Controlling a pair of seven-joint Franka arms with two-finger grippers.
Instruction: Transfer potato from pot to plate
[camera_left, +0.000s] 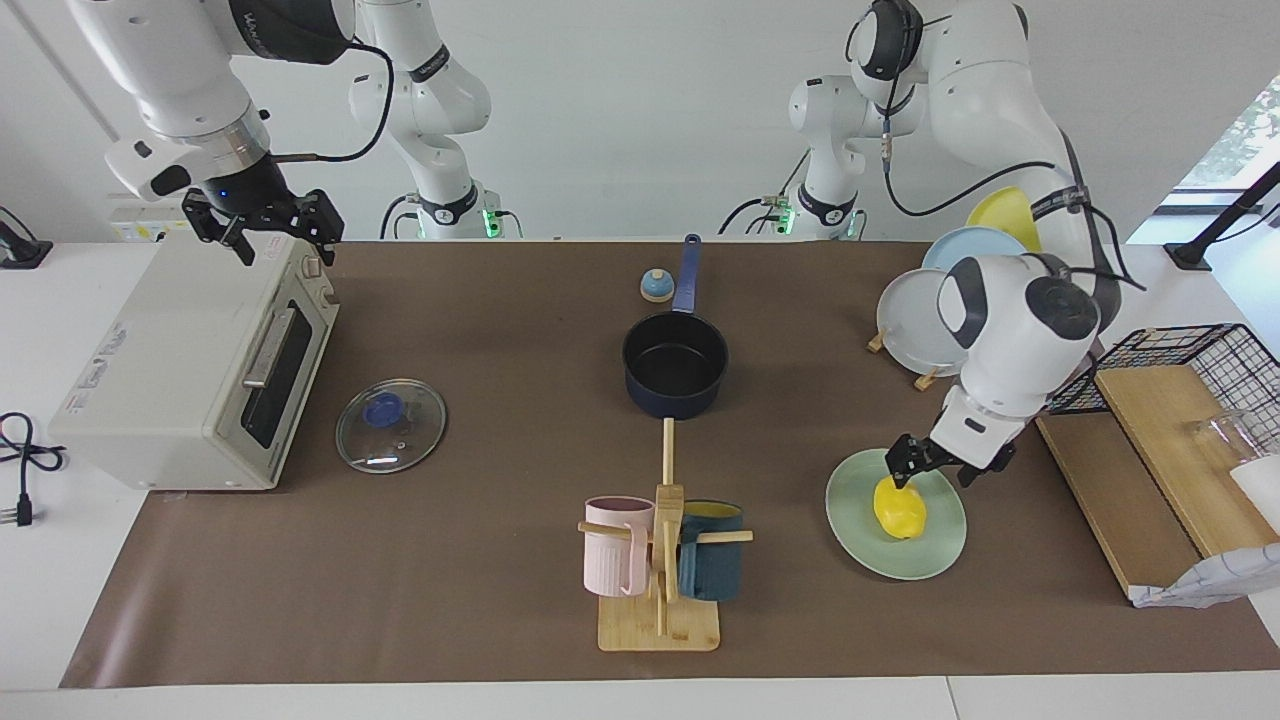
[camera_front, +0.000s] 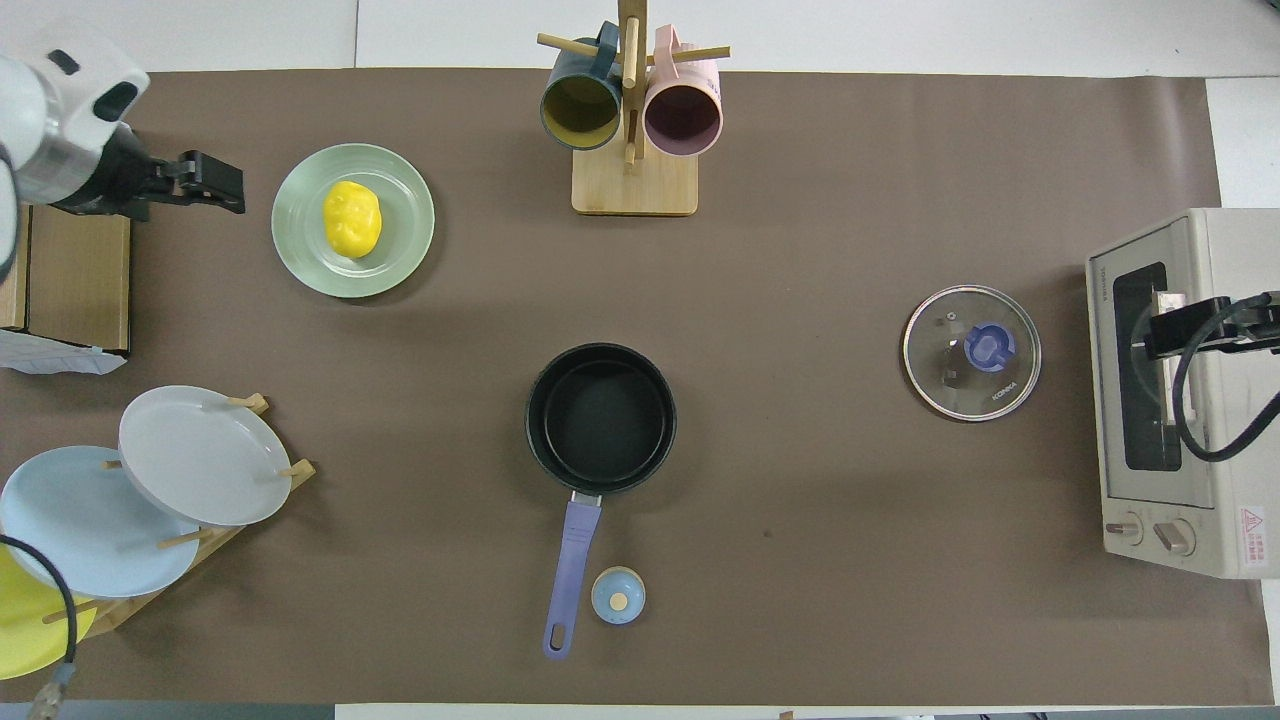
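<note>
The yellow potato (camera_left: 899, 507) lies on the mint-green plate (camera_left: 940, 555), toward the left arm's end of the table; it shows in the overhead view (camera_front: 351, 218) on the plate (camera_front: 400, 250) too. My left gripper (camera_left: 937, 466) is open and empty, raised well above the table near the plate, apart from the potato; it also shows in the overhead view (camera_front: 212, 184). The navy pot (camera_left: 675, 365) stands empty mid-table, handle toward the robots (camera_front: 600, 418). My right gripper (camera_left: 268, 228) waits open over the toaster oven (camera_left: 190, 370).
A glass lid (camera_left: 390, 425) lies beside the oven. A mug rack (camera_left: 660, 560) with a pink and a dark blue mug stands farther from the robots than the pot. A plate rack (camera_left: 925, 320), wooden boards (camera_left: 1150, 470), a wire basket (camera_left: 1200, 350) and a small blue bell (camera_left: 656, 286) are also here.
</note>
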